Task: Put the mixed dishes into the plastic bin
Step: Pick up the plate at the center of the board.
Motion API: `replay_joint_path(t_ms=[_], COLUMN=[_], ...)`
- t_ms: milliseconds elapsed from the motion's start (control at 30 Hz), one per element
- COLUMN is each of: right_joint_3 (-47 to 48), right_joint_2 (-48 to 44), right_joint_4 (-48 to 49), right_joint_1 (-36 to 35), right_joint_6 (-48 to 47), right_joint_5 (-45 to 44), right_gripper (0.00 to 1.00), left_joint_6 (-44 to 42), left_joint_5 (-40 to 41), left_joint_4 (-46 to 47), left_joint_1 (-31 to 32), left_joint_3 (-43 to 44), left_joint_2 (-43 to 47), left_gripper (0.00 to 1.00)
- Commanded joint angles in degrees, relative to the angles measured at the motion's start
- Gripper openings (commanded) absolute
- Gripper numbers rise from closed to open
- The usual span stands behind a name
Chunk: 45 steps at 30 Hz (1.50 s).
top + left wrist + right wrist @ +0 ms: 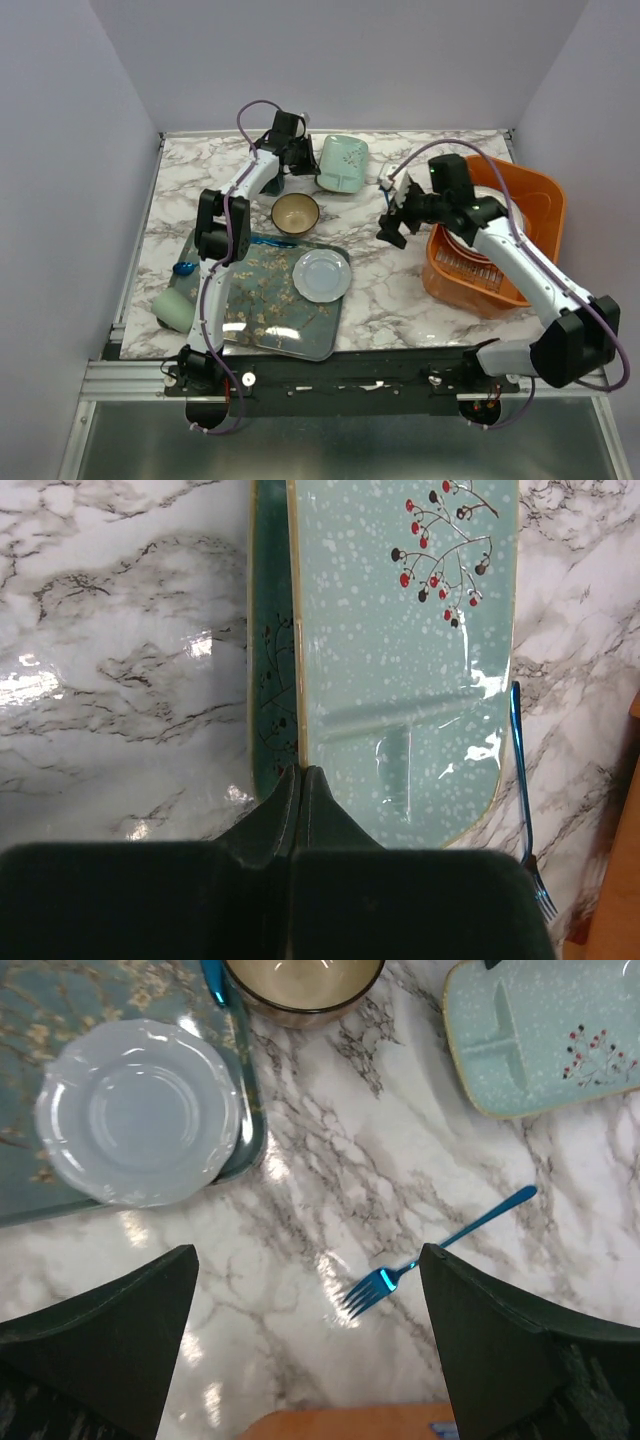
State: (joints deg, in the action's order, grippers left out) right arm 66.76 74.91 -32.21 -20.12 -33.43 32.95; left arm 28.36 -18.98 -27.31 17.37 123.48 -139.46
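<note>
The left gripper point(300, 785) was fully closed, its two fingertips pressed together at the near rim of the mint rectangular dish point(400, 660). It seemed to pinch that rim, though the wrist view hid the contact itself. The dish lay face up, its left side slightly raised over a second dish like it, and its pale inner face with the red berry branch was visible. It was at the far side of the marble table point(120, 630). A blue fork point(520, 780) lay just beside the right edge of the dish.

The right gripper point(310, 1350) was spread wide and held nothing. It hung above bare marble, with the fork under it and slightly forward. The right arm reached across the plastic bin point(535, 205), which stood at the right side of the table, well apart from the mint dish.

The brown bowl point(296, 212) stood upright near the middle of the table, just beyond the floral tray point(270, 310). A pale scalloped plate point(322, 275) rested on the right corner of the tray. The pale green cup point(172, 308) lay on its side at the left edge of the tray.
</note>
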Motion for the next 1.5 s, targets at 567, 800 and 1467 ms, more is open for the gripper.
replay_joint_path(t_ms=[567, 800, 1467], right_joint_3=[15.4, 16.1, 21.0], right_joint_2=[36.0, 39.8, 48.4], right_joint_4=[28.5, 28.4, 28.7], right_joint_1=[-15.5, -15.6, -15.6], right_joint_6=[-18.1, -18.9, -22.7], right_joint_5=[-32.3, -31.5, -35.5], right_gripper=[0.9, 0.89, 0.51], left_joint_6=[3.8, 4.5, 4.7], left_joint_5=[-8.7, -10.2, -12.7], left_joint_4=[0.4, 0.6, 0.9], left_joint_1=[0.1, 0.1, -0.2], left_joint_3=[-8.4, -9.1, -11.9], left_joint_2=[8.2, 8.6, 10.8], left_gripper=[0.0, 0.0, 0.0])
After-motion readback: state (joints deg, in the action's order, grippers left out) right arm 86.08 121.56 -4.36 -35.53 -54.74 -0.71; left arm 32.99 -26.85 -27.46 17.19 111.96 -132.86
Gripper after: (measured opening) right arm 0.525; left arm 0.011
